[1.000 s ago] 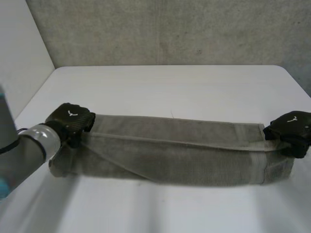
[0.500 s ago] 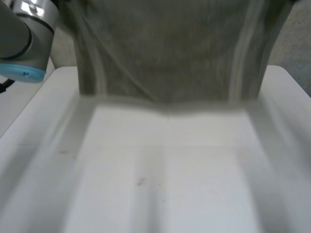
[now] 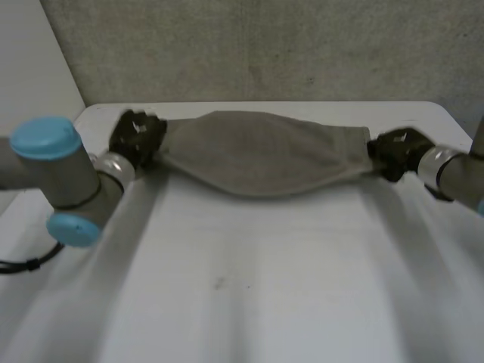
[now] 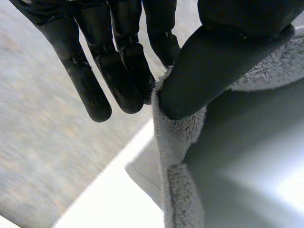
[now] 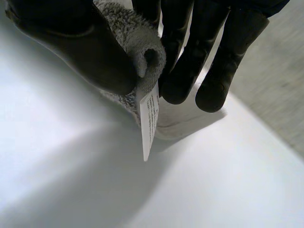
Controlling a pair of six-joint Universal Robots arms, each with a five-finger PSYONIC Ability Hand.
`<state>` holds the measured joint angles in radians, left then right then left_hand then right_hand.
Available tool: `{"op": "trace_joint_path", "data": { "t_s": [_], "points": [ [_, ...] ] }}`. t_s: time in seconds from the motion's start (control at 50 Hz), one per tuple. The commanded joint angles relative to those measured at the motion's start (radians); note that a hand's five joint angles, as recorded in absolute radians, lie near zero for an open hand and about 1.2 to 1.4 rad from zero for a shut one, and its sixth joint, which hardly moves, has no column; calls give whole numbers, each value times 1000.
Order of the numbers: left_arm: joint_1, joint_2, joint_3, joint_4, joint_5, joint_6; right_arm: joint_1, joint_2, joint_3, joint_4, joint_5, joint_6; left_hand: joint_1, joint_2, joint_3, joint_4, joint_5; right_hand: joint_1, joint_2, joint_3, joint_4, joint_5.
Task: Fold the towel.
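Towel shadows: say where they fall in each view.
Head view: a soft shadow lies on the table below the sagging towel. Left wrist view: the table beneath the towel is dim. Right wrist view: a shadow spreads under the white label.

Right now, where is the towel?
In the head view the towel spans the far part of the table, its ends pinched by the left hand and the right hand.

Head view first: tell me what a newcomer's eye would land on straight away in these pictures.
The grey towel stands out, stretched wide and sagging in the middle across the far part of the white table. The left hand pinches one end and the right hand the other, thumb against fingers. A white label hangs from the towel beside the right hand's thumb.
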<state>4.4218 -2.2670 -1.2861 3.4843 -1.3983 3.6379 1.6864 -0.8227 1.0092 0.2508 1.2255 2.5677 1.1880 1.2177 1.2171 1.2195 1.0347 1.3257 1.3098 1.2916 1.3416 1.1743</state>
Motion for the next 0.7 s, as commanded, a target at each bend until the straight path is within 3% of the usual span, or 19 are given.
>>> {"op": "trace_joint_path", "data": {
  "t_s": [0.02, 0.14, 0.2, 0.24, 0.26, 0.3, 0.36, 0.4, 0.48, 0.6, 0.7],
  "points": [
    [1, 16, -139, -10, 10, 125, -26, -94, 113, 8, -4, -20, 208, 179, 179, 177, 187, 71, 87, 105, 55, 47],
    [10, 169, -291, -18, 12, 151, -70, -266, 253, 59, -14, -70, 208, 179, 179, 177, 187, 71, 87, 105, 55, 47],
    [34, 308, -430, -33, 25, 157, -109, -383, 364, 136, -15, -184, 208, 179, 179, 177, 187, 71, 87, 105, 55, 47],
    [51, 458, -574, -92, 50, 174, -181, -493, 486, 267, -17, -356, 208, 179, 179, 177, 187, 71, 87, 105, 55, 47],
    [51, 458, -575, -93, 50, 174, -182, -493, 486, 268, -17, -357, 208, 179, 179, 177, 187, 71, 87, 105, 55, 47],
    [59, 625, -681, -186, 97, 230, -249, -582, 593, 402, -17, -539, 208, 179, 179, 177, 187, 71, 87, 105, 55, 47],
    [76, 746, -725, -256, 166, 274, -301, -631, 650, 458, -18, -660, 208, 179, 179, 177, 187, 71, 87, 105, 55, 47],
    [90, 767, -725, -278, 198, 284, -319, -638, 658, 443, -18, -662, 208, 179, 179, 177, 187, 71, 87, 105, 55, 47],
    [107, 750, -694, -284, 232, 283, -321, -630, 640, 381, -29, -620, 208, 179, 179, 177, 187, 71, 87, 105, 55, 47],
    [99, 485, -475, -292, 217, 286, -257, -461, 511, 255, -35, -468, 208, 179, 179, 177, 187, 71, 87, 105, 55, 47],
    [30, 218, -190, -295, 139, 304, -139, -247, 303, 229, 8, -336, 208, 179, 179, 177, 187, 71, 87, 105, 55, 47]
  ]
}}
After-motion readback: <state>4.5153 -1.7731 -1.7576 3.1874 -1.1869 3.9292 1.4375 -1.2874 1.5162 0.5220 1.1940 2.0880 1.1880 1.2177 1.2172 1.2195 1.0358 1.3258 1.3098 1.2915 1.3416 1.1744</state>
